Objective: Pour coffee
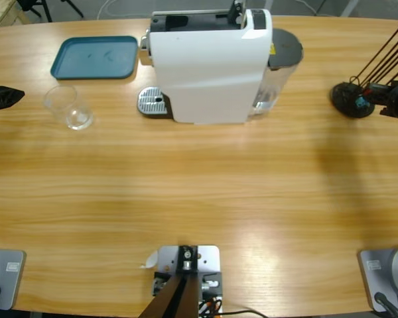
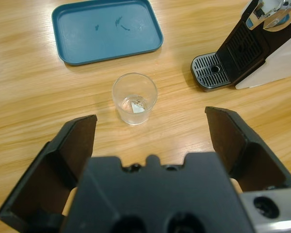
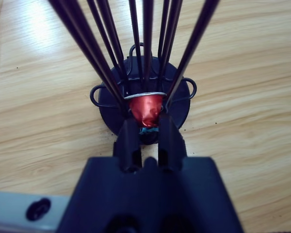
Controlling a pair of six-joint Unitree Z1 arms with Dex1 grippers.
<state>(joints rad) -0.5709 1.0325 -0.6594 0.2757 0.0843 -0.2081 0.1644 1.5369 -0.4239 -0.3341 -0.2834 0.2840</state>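
A small clear glass (image 1: 69, 106) stands on the table left of the white coffee machine (image 1: 209, 69). In the left wrist view the glass (image 2: 134, 99) lies just ahead of my left gripper (image 2: 150, 118), whose jaws are spread wide with nothing between them. The coffee is out of view. My left gripper (image 1: 2, 98) shows at the far left edge in the high view. My right gripper (image 3: 146, 124) is shut on a red capsule (image 3: 145, 106) that sits in a black wire capsule holder (image 3: 106, 109). That holder (image 1: 350, 101) stands at the far right.
A teal tray (image 1: 95, 57) lies behind the glass, seen also in the left wrist view (image 2: 106, 29). The machine's metal drip grate (image 1: 152, 103) faces left toward the glass. A clear water tank (image 1: 278, 73) sits on the machine's right side.
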